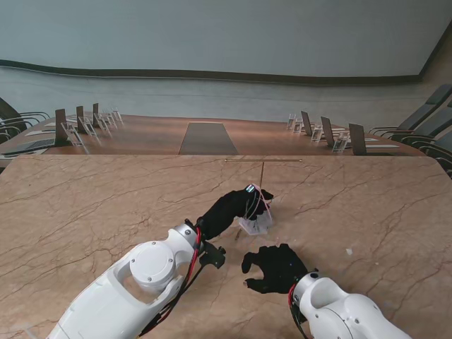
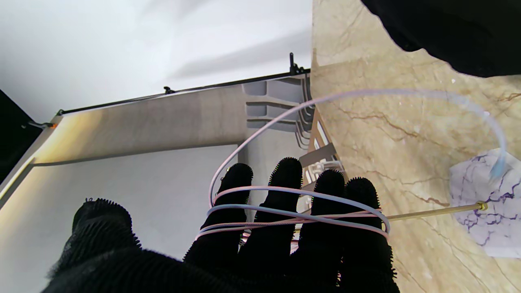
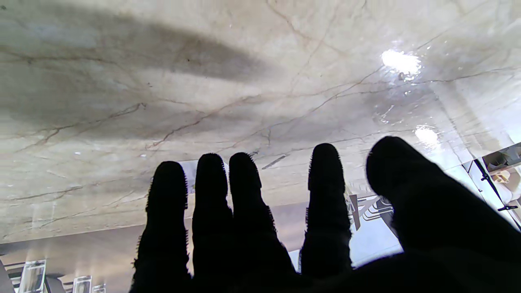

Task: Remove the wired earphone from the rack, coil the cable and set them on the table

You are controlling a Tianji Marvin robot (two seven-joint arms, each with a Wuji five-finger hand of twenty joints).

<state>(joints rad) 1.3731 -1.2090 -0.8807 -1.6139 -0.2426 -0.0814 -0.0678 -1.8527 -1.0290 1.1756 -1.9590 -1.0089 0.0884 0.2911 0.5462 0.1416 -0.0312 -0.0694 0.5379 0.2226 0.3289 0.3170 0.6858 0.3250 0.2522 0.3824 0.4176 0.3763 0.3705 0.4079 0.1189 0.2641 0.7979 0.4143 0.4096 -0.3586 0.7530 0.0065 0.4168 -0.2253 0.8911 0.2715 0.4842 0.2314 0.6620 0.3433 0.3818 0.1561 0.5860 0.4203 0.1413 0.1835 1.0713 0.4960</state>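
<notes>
The left robot hand [image 2: 293, 228] has its four fingers [image 2: 285, 183] held straight and side by side, with the earphone cable [image 2: 293, 217] wound around them in about four turns; the thumb stands apart and does not pinch the cable. From the coil one loose arc of cable runs out toward the pale rack base [image 2: 484, 203], where its far end is too blurred to tell whether it is free or caught. The right robot hand [image 1: 277, 267] hovers nearer to me above the desk [image 1: 92, 212], fingers spread, holding nothing.

The risks, as I judge them: the turns lie near the fingertips with nothing clamping them, so tilting or spreading the fingers could let the coil slide off and spring open. If the loose end is snagged at the base, further winding could drag or tip the light rack [image 1: 263, 183]. The thin brass post [image 2: 435, 211] lies close beside the wrapped fingers and could catch a turn.

Count: two robot hands, one earphone cable, one rack with a single post and crossbar. The earbuds cannot be made out.
</notes>
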